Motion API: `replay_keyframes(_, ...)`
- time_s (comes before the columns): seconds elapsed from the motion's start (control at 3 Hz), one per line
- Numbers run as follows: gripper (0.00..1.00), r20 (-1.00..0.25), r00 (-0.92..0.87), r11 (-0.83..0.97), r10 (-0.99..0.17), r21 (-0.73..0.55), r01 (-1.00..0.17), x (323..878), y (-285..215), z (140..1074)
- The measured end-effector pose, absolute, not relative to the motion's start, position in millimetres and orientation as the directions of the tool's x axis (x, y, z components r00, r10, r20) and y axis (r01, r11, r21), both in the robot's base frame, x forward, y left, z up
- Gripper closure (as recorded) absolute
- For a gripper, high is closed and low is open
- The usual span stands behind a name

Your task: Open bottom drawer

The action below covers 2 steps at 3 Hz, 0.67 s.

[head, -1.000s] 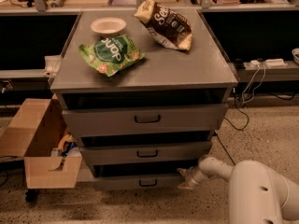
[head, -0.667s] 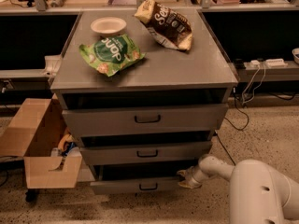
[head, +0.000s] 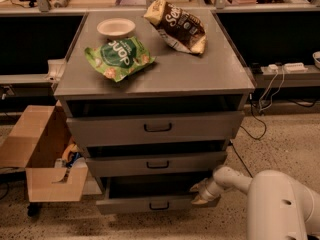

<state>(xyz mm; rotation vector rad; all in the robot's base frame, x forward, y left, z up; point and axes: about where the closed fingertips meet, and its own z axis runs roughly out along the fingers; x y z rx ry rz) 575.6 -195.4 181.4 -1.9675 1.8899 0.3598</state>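
A brown cardboard box stands open on the floor at the far left, just beside the grey cabinet, with some small coloured items inside that are too small to make out. On the cabinet top, towards its left side, a green snack bag lies flat, and a white bowl sits just behind it at the far edge. To the right of these, a brown chip bag lies crumpled near the far right of the top.

Below the top, three drawer fronts are stacked. The top drawer and the middle drawer each show a dark gap above their panels. The bottom drawer is the lowest, close to the floor, and is pulled partly out towards the near side, with a dark opening above its front panel and a small dark handle at its centre.

At the right end of that bottom panel is the gripper, pressed against the drawer's right corner; whether it is open or closed, or has hold of the panel, I cannot tell. The white robot arm reaches in from the lower right. Far right, a power strip rests on a shelf
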Motion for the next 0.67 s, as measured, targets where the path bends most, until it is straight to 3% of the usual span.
replay_keyframes(0.33,1.0,-0.482,0.013,0.031,-0.876,-0.082,-0.996,537.4,-206.8,188.7)
replay_keyframes(0.67,0.78,-0.486,0.008,0.035,-0.874,-0.08,-0.996,533.7,-207.3,190.0)
